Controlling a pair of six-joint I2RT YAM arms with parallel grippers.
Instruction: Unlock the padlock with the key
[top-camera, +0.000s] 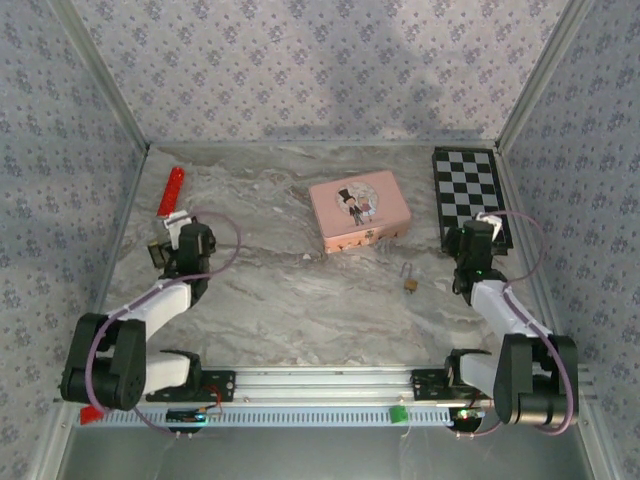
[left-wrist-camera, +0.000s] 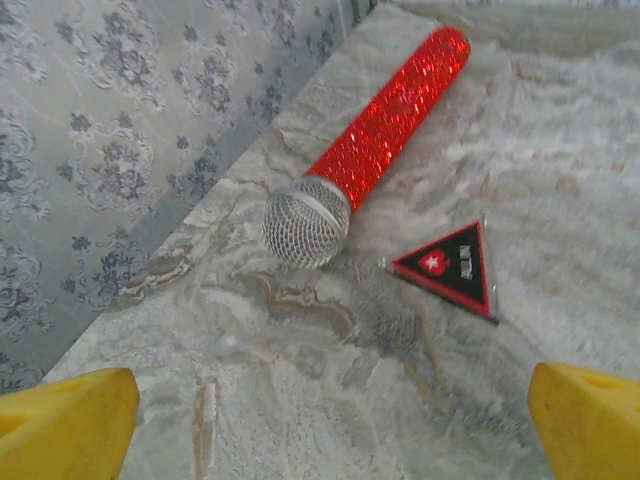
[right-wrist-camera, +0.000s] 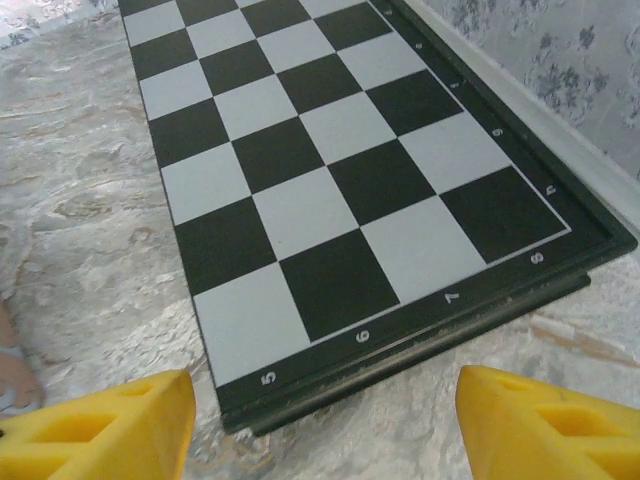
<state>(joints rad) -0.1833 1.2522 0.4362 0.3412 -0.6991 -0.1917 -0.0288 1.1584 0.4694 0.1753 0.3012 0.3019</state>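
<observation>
The tiny brass padlock (top-camera: 409, 283) with its thin silver shackle lies on the marbled bench (top-camera: 280, 295), near the pink box (top-camera: 358, 210), on the side toward the arms. Well left of the box lies a glittery red microphone (left-wrist-camera: 370, 140), and to its right a flat chessboard (right-wrist-camera: 330, 170). The left claw (left-wrist-camera: 330, 425) and the right claw (right-wrist-camera: 325, 425) are spread and hold nothing.

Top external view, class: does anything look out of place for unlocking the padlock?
Yes: the padlock lies untended on the table, while the open left gripper hangs by a red microphone and the right gripper by the chessboard.

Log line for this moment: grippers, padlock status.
left gripper: open, near red microphone | right gripper: open, at chessboard edge | padlock: on table, untouched
</observation>
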